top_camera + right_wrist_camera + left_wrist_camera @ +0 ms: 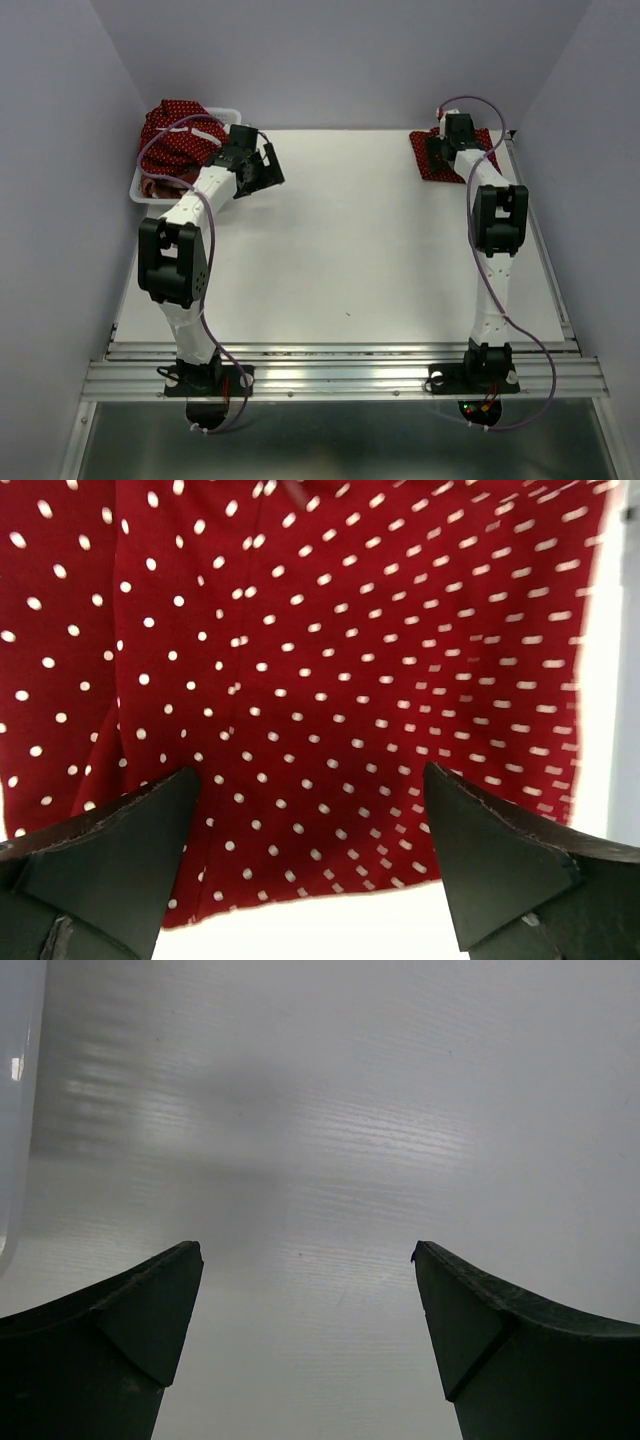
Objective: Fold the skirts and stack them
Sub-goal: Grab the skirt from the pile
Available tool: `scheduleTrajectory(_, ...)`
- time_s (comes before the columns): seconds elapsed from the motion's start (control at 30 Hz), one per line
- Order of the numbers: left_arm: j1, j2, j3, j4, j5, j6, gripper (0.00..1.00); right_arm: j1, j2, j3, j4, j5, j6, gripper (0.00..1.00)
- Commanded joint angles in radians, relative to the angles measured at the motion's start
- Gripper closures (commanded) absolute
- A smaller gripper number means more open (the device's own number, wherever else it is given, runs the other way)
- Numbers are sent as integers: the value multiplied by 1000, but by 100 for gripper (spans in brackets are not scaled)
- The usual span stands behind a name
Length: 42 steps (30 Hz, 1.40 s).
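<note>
A folded dark red polka-dot skirt (432, 165) lies flat at the table's far right corner and fills the right wrist view (330, 630). My right gripper (441, 148) is open and empty just above it, jaws wide over its near edge (310, 780). A second polka-dot skirt (178, 135) is heaped in the white mesh basket (140, 185) at the far left. A darker strip of cloth (160, 187) shows under it; I cannot tell whether it is the plaid skirt. My left gripper (264, 172) is open and empty over bare table (305, 1260), right of the basket.
The basket's white wall shows at the left edge of the left wrist view (15, 1110). Grey walls close in the table on the left, back and right. A metal rail (340, 365) runs along the near edge by the arm bases.
</note>
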Motion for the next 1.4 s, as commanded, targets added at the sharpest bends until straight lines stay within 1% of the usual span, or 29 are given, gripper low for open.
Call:
scheduleTrajectory(0.0, 9, -72, 9, -1, -19, 12, 1, 11, 33, 21, -9, -15, 31, 0)
scheduleTrajectory(0.13, 9, -74, 6, 2, -16, 16, 1, 20, 36, 0, -8, -78, 42, 0)
scheduleTrajectory(0.2, 9, -76, 8, 2, -13, 16, 1, 20, 41, -2, -8, -83, 48, 0)
scheduleTrajectory(0.33, 9, -83, 14, 7, -13, 19, 1, 20, 35, 35, -5, 24, 74, 0)
scheduleTrajectory(0.4, 9, -92, 17, 11, -18, 19, 1, 20, 19, 73, -3, 41, 80, 0)
scheduleTrajectory(0.53, 14, -109, 40, 22, -45, 17, 1, 20, -45, 127, -3, 38, 91, 0)
scheduleTrajectory(0.57, 17, -120, 48, 22, -53, 14, 1, 20, -86, 136, -2, 38, 98, 0)
scheduleTrajectory(0.67, 30, -137, 69, 21, -82, 11, 1, 20, -165, 106, 3, 43, 150, 0)
scheduleTrajectory(0.7, 36, -151, 71, 21, -88, 11, 1, 20, -229, 81, 14, 38, 163, 0)
scheduleTrajectory(0.77, 55, -163, 75, 22, -93, 9, 1, 20, -292, -31, 27, -3, 190, 0)
scheduleTrajectory(0.8, 79, -171, 78, 16, -110, 0, 1, 20, -353, -73, 38, -9, 218, 0)
scheduleTrajectory(0.83, 95, -171, 88, 10, -116, 2, 1, 20, -385, -162, 44, -32, 267, 0)
scheduleTrajectory(0.87, 112, -169, 95, 2, -121, 5, 1, 20, -419, -210, 50, -45, 288, 0)
scheduleTrajectory(0.9, 153, -163, 100, -10, -134, 3, 1, 20, -454, -265, 76, -55, 334, 0)
scheduleTrajectory(0.93, 173, -158, 104, -15, -138, 0, 1, 20, -528, -322, 95, -86, 364, 0)
scheduleTrajectory(0.97, 213, -151, 117, -18, -130, 0, 1, 20, -565, -436, 145, -101, 400, 0)
scheduleTrajectory(1.03, 254, -143, 124, -5, -124, 3, 1, 20, -639, -549, 202, -149, 448, 0)
scheduleTrajectory(1.07, 270, -135, 140, -2, -119, 8, 1, 20, -706, -598, 228, -166, 476, 0)
scheduleTrajectory(1.1, 283, -113, 152, 8, -112, 14, 1, 20, -734, -690, 285, -186, 489, 0)
scheduleTrajectory(1.13, 308, -77, 182, 8, -107, 20, 1, 20, -780, -732, 309, -221, 503, 0)
scheduleTrajectory(1.17, 320, -77, 203, 8, -92, 26, 1, 20, -795, -765, 331, -235, 514, 0)
scheduleTrajectory(1.23, 348, -10, 271, 10, -59, 25, 1, 20, -814, -833, 374, -261, 534, 0)
scheduleTrajectory(1.3, 357, 57, 322, 18, -35, 31, 1, 20, -818, -849, 373, -269, 543, 0)
scheduleTrajectory(1.37, 368, 107, 412, 10, -41, 34, 1, 20, -814, -856, 362, -278, 540, 0)
